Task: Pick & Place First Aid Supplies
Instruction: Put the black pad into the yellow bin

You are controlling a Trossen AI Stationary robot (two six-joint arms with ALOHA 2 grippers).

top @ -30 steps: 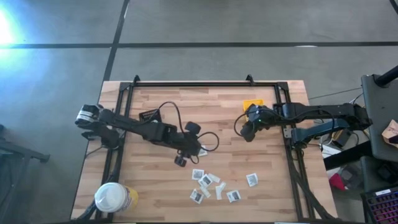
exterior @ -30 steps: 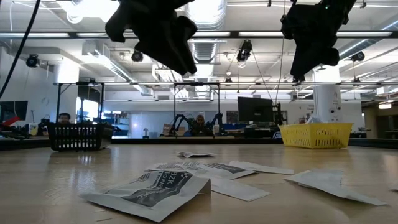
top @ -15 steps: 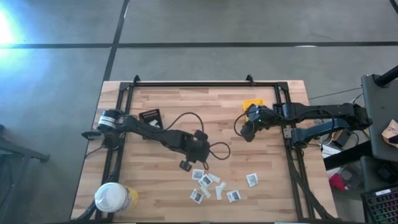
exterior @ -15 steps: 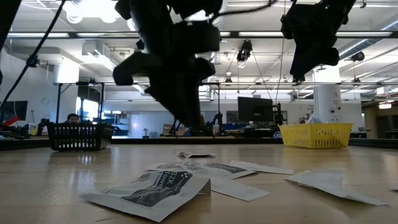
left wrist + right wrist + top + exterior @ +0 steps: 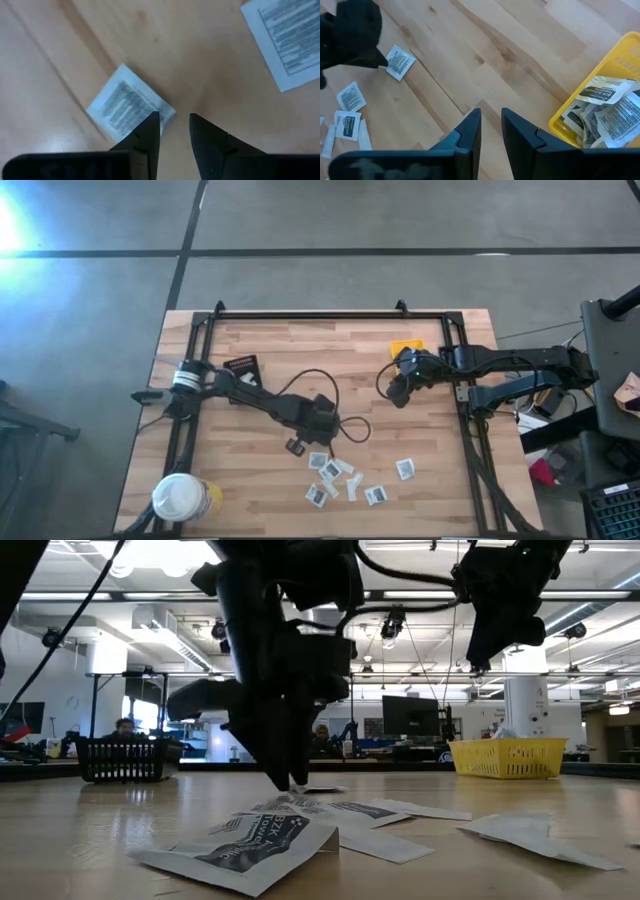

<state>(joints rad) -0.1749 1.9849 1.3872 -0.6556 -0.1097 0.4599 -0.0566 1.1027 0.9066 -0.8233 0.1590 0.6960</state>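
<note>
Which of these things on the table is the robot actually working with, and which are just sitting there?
In the job:
- packets scattered on the table
- single packet under the left claw
- yellow bin with packets already inside, near the right claw

Lying about:
- white-lidded tub at the table corner
- black tray

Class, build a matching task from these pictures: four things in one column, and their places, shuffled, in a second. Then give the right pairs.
Things
1. left tool
2. right tool
3. yellow bin
4. white-lidded tub

Places
A. holds several packets
B. near table corner, on the left arm's side
C. over bare wood beside the bin
D. down at a lone packet, at the pile's edge

Pairs: 1-D, 2-C, 3-A, 4-B
</note>
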